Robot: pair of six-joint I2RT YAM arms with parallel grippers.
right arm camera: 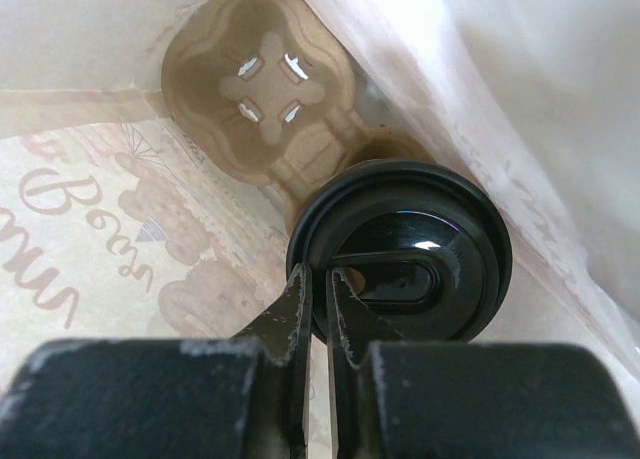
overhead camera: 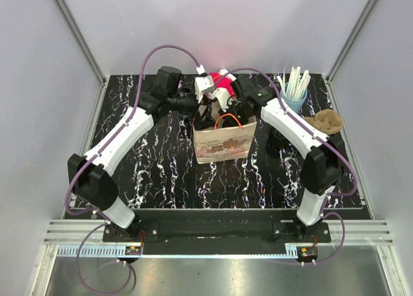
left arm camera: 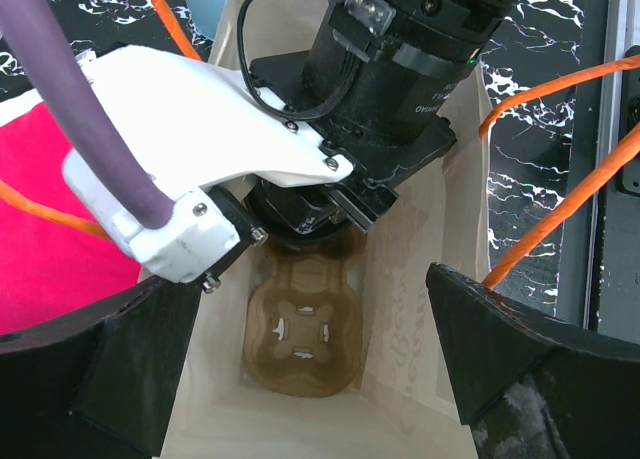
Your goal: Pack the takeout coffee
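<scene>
A printed paper bag (overhead camera: 222,144) stands open at mid-table. A brown pulp cup carrier (left arm camera: 300,329) lies on its floor, also in the right wrist view (right arm camera: 250,89). My right gripper (right arm camera: 318,279) reaches down into the bag, shut on the rim of the coffee cup's black lid (right arm camera: 420,249). The cup is at the carrier's far slot; whether it is seated there I cannot tell. My left gripper (left arm camera: 310,309) is open above the bag's mouth, with one finger on each side of the opening. The right arm (left arm camera: 400,69) hides most of the cup in the left wrist view.
A blue cup of white straws (overhead camera: 293,93) stands at the back right. Another brown pulp cup carrier lies beside it. A pink object (overhead camera: 222,83) sits behind the bag. The bag's orange handles (overhead camera: 227,120) stick up near both grippers.
</scene>
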